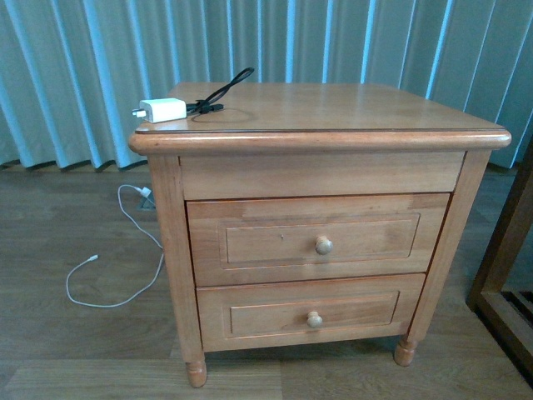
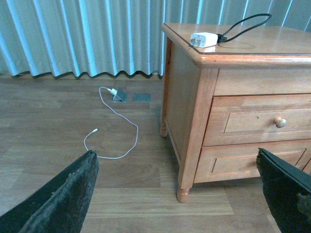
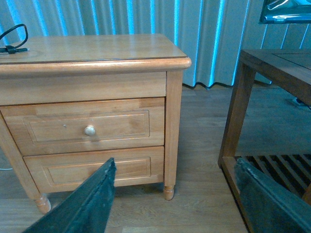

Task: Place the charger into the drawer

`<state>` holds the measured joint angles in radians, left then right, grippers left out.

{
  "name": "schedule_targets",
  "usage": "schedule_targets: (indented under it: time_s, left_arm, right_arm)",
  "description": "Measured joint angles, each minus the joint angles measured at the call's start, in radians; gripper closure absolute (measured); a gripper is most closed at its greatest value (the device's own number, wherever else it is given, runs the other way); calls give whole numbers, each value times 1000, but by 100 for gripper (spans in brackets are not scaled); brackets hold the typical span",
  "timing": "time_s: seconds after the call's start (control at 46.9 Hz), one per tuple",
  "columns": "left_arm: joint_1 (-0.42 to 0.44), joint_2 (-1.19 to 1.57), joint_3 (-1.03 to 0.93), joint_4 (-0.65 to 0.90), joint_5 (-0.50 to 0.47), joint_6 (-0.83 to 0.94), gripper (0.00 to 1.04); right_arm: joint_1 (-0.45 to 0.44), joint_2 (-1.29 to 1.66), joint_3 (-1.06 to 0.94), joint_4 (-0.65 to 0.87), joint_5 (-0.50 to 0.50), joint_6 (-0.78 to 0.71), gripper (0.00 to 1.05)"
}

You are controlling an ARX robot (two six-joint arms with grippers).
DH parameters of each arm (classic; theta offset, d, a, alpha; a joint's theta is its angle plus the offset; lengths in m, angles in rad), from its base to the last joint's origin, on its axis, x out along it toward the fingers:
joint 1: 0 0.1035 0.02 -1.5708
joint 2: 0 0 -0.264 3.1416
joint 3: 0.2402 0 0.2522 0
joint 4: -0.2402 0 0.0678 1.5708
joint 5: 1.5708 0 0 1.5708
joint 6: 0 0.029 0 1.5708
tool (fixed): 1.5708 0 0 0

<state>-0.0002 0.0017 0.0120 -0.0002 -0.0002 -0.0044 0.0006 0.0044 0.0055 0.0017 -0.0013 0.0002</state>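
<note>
**The charger (image 1: 162, 109) on top, the drawer (image 1: 316, 240) closed**

Front view: the charger lies on the nightstand (image 1: 333, 112), near its front left corner. Left wrist view: the left gripper (image 2: 176, 154) has jaws wide apart. Right wrist view: the right gripper (image 3: 175, 164) has jaws apart too.

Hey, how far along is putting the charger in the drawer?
Nothing done yet. The charger lies on the nightstand top, and the upper drawer is shut. The left gripper and right gripper hang open, empty. Remaining: open the drawer, grasp the charger, place it inside.
</note>
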Motion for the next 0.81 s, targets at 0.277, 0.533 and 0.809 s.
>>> schedule_targets:
  time_s: [0.277, 0.533, 0.809]
  left_arm:
    - [0, 0, 0, 0, 0, 0, 6]
    - [0, 0, 0, 0, 0, 0, 6]
    - [0, 0, 0, 0, 0, 0, 6]
  right_arm:
    - [0, 0, 0, 0, 0, 0, 8]
    - [-75, 125, 63, -129, -257, -100, 8]
    - [51, 770, 180, 284, -264, -214, 8]
